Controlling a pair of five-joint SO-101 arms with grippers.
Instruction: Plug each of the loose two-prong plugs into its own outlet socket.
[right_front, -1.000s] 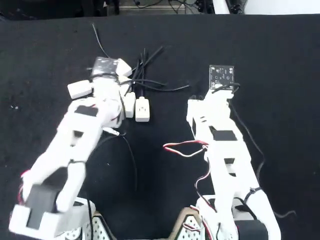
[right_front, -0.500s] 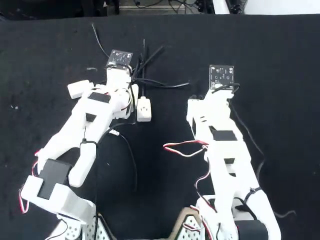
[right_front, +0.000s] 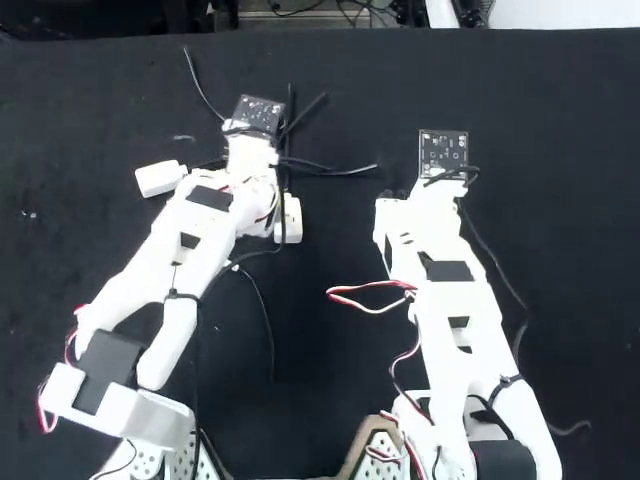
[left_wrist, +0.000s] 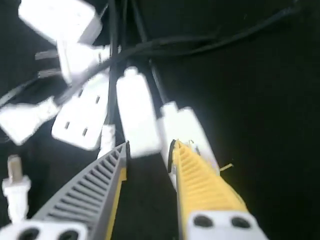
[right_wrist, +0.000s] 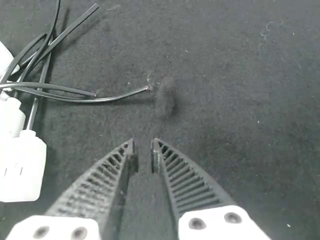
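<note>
Left pincer (left_wrist: 148, 147) hung low over the heap of white connectors and black cords (right_front: 325, 167), which lay toward the far edge of the tabletop (right_front: 560, 120), left of its middle. Its jaws stood apart, one tip on each side of the near end of a long white connector (left_wrist: 136, 107); contact with it could not be judged. Just beside this connector lay an outlet socket (left_wrist: 82, 117) with its slots facing up, and past that a two-prong plug (left_wrist: 77, 55) on its side. A second plug (left_wrist: 15, 185) lay apart from the heap, prongs up. Right pincer (right_wrist: 143, 150) sat over bare black cloth beside the heap, tips almost together with a narrow slit between them, holding nothing. Another socket (right_wrist: 20, 167) lay near it.
</note>
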